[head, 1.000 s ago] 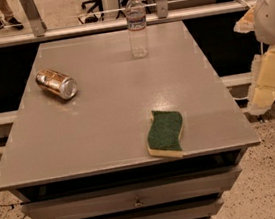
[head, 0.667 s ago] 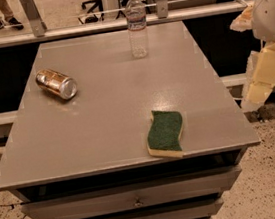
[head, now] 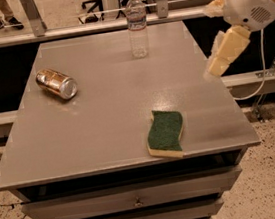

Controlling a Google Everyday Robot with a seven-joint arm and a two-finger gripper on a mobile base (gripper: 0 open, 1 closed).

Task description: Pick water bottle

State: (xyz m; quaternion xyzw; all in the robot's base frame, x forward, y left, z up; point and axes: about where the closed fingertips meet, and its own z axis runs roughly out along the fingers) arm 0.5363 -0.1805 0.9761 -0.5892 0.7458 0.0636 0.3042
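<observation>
At the table's (head: 105,131) far edge the water bottle (head: 137,28) stands upright, well apart, left of and beyond the gripper (head: 220,58) off the right side; the gripper is open and empty.

- One camera looks down across the worktop (head: 105,136) from its near edge toward its far edge.
- The gripper (head: 215,66) hangs at the right edge, far half.
</observation>
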